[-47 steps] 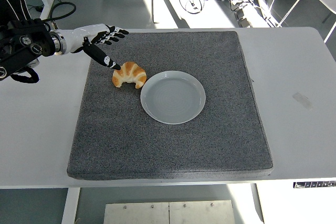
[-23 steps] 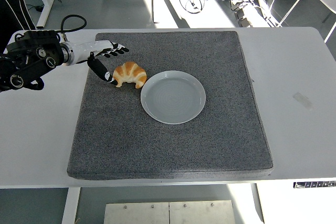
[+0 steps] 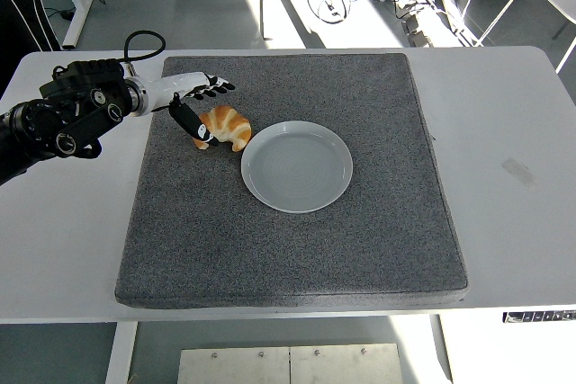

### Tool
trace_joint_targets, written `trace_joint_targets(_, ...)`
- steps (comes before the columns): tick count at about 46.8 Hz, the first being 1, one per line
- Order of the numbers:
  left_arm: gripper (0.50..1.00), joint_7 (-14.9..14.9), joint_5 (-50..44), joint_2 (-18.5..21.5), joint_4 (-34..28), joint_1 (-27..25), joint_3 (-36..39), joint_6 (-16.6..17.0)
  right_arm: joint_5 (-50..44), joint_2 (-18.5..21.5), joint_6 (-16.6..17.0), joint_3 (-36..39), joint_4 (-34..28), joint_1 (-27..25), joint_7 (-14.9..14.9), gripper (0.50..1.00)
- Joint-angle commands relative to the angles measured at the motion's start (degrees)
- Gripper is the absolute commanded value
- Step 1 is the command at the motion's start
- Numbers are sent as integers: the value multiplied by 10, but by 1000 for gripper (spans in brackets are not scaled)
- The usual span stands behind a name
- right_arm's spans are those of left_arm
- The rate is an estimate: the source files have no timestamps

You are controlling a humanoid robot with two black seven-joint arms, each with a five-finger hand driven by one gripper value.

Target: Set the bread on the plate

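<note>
Presently we record the following on the white table [image 3: 504,222].

Item one: a square grey mat [image 3: 297,249], lying flat and covering most of the tabletop, with bare table showing to its left and right.

Item two: the bread [image 3: 227,126], a golden croissant, lying on the mat in its far-left part. We note that it sits just beside the left rim of the plate, very near it or barely touching; we cannot tell which. It is not on the plate.

Item three: a round white plate [image 3: 296,166], resting on the mat a little far of centre, with nothing in it.

Item four: the left hand [image 3: 193,107], black-fingered with a white wrist, reaching in from the left over the far-left corner of the mat. We see the fingers spread and extended toward the right, passing just beyond the far side of the croissant, while the thumb [image 3: 189,123] points down and toward the near side, its tip at the croissant's left end, touching it or nearly so. The hand has not closed on the croissant and holds nothing. The bulky black forearm lies over the bare table to the left of the mat.
</note>
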Motion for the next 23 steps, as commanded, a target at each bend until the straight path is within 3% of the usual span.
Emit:
trace_joint_targets(1,966,-9,1,-15,17,2,1,0,0,0,0,0,-1,0,0,1000)
trace_joint_targets(23,966,-12,1,-30,35,10,2,0,0,0,-1,-1,-1,0,0,1000)
